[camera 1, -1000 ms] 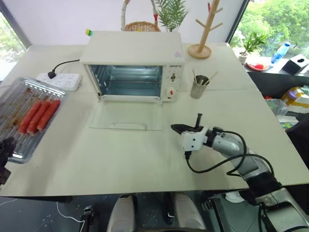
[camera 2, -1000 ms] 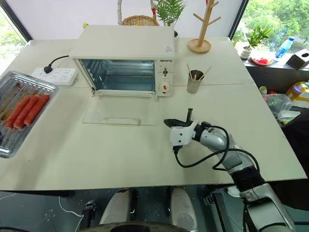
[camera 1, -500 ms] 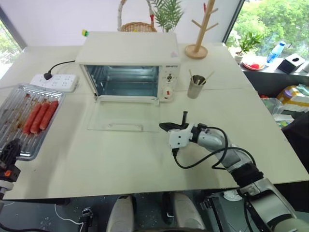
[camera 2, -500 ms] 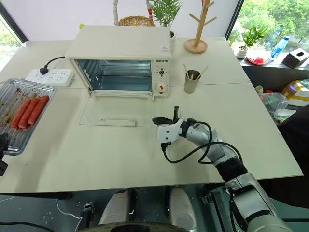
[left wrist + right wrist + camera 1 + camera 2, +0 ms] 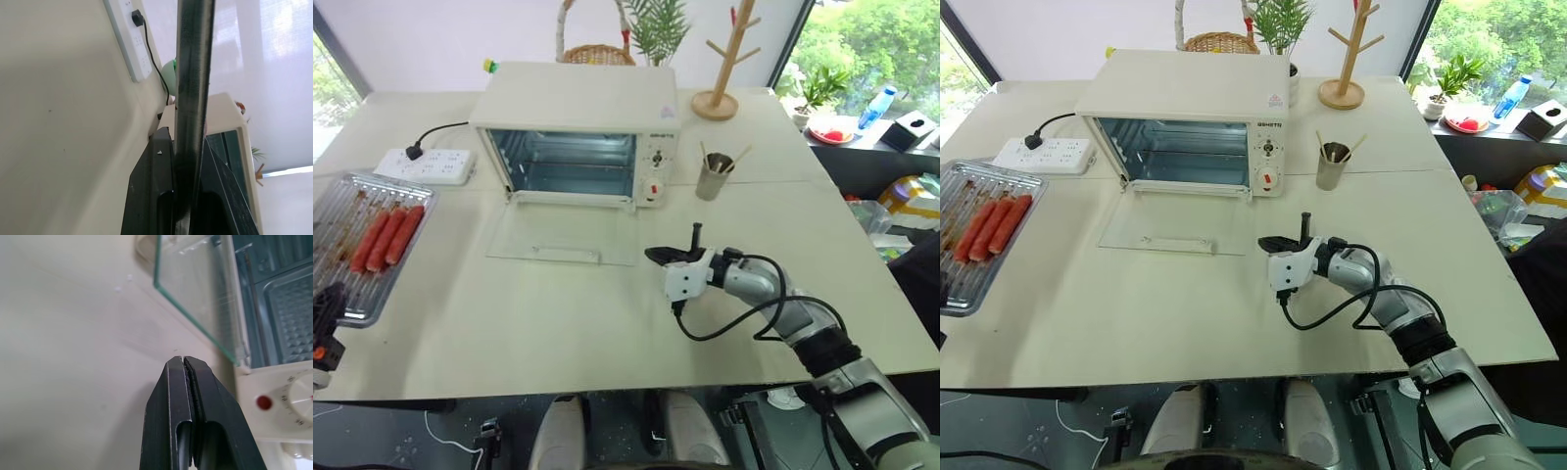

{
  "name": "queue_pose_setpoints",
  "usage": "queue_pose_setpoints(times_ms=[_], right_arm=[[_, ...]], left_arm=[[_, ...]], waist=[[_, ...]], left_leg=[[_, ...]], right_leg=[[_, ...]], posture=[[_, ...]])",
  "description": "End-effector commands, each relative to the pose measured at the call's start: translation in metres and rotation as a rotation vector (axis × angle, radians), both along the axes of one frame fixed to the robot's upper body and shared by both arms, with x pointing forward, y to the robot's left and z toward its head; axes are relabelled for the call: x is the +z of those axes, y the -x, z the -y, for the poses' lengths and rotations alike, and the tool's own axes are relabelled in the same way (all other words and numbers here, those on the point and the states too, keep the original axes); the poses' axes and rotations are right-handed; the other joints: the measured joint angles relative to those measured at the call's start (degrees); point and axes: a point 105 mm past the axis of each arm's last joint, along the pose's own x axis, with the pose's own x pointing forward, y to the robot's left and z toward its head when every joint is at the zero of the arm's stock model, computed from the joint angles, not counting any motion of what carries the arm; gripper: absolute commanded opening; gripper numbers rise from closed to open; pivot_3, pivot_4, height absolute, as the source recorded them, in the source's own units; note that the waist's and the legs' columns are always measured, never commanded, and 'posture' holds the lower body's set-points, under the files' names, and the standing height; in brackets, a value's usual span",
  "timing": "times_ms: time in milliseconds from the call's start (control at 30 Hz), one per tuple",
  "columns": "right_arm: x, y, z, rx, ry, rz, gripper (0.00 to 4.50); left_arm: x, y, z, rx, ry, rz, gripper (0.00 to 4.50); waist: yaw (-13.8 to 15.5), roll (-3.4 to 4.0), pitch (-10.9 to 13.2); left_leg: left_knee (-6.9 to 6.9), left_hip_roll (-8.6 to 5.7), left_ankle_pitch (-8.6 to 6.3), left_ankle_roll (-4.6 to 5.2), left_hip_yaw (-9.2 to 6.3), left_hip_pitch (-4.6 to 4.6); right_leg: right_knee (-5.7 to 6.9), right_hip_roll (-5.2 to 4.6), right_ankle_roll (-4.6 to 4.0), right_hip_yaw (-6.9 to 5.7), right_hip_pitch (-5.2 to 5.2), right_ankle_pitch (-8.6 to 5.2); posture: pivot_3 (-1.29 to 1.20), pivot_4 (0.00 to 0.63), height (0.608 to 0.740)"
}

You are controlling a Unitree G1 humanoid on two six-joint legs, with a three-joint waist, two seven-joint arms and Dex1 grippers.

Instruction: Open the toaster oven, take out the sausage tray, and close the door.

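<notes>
Both grippers moved slightly: left (image 5: 325, 311) grips tray (image 5: 367, 240), door (image 5: 566, 240) still down.

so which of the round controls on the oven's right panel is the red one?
The lowest one on the toaster oven, sitting nearest the table. The dial above it is cream like the panel.

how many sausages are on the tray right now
3 sausages, side by side on the tray at the table's left edge: left, middle, right. All lie lengthwise near the tray's far right side. None appear hidden.
</notes>
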Motion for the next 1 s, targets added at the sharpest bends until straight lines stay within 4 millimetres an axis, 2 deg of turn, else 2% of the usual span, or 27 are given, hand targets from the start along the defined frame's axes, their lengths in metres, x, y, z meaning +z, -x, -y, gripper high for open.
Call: queue_pose_setpoints(times_ms=[33, 233, 333, 533, 700, 900, 1000], right_arm=[[0.012, 0.002, -0.019, 0.045, -0.049, 0.038, 0.02], [0.021, -0.002, -0.040, 0.073, -0.093, 0.059, 0.02], [0.041, -0.007, -0.051, 0.081, -0.150, 0.099, 0.02], [0.075, -0.013, -0.052, 0.092, -0.186, 0.192, 0.02], [0.101, -0.026, -0.052, 0.075, -0.206, 0.258, 0.02], [0.127, -0.053, -0.050, 0.000, -0.224, 0.341, 0.02], [0.132, -0.057, -0.046, -0.016, -0.240, 0.337, 0.02]], left_arm=[[0.017, -0.002, -0.003, -0.010, -0.029, 0.066, 0.00], [0.016, -0.005, -0.008, -0.018, -0.030, 0.065, 0.00], [0.014, -0.005, -0.011, -0.019, -0.030, 0.062, 0.00], [0.011, -0.007, -0.010, -0.034, -0.029, 0.048, 0.00], [0.003, -0.010, 0.005, -0.092, -0.010, 0.030, 0.00], [-0.020, -0.012, 0.043, -0.252, 0.012, -0.052, 0.00], [-0.020, -0.014, 0.059, -0.338, 0.005, -0.060, 0.00]], waist=[[-0.15, 0.00, 0.00], [-0.21, 0.01, 0.01], [-0.17, 0.01, 0.01], [0.02, 0.01, 0.01], [-0.12, 0.02, 0.01], [-0.20, 0.02, 0.01], [-0.13, 0.02, 0.01]], left_leg=[[0.00, 0.01, 0.00, 0.00, 0.00, 0.01], [-0.01, 0.03, 0.00, 0.00, 0.01, 0.00], [-0.02, 0.03, 0.00, 0.00, 0.00, -0.01], [-0.01, 0.03, 0.00, -0.01, -0.03, -0.10], [-0.02, 0.03, -0.01, -0.01, -0.03, -0.14], [-0.04, 0.03, 0.00, -0.01, -0.03, -0.16], [-0.04, 0.03, 0.00, -0.01, -0.06, -0.21]], right_leg=[[0.00, 0.00, 0.00, 0.00, 0.00, 0.00], [0.00, 0.00, 0.00, -0.04, -0.02, 0.00], [0.00, 0.00, 0.00, -0.05, -0.05, 0.00], [-0.03, -0.08, 0.00, -0.05, -0.07, 0.00], [-0.05, -0.13, 0.00, -0.04, -0.11, 0.01], [-0.05, -0.12, -0.01, -0.04, -0.14, 0.01], [-0.05, -0.12, -0.01, -0.04, -0.19, 0.01]], posture=[[0.00, 0.150, 0.740], [0.00, 0.150, 0.740], [0.00, 0.150, 0.740], [0.00, 0.150, 0.740], [0.00, 0.150, 0.740], [0.00, 0.150, 0.740], [0.00, 0.150, 0.740]])
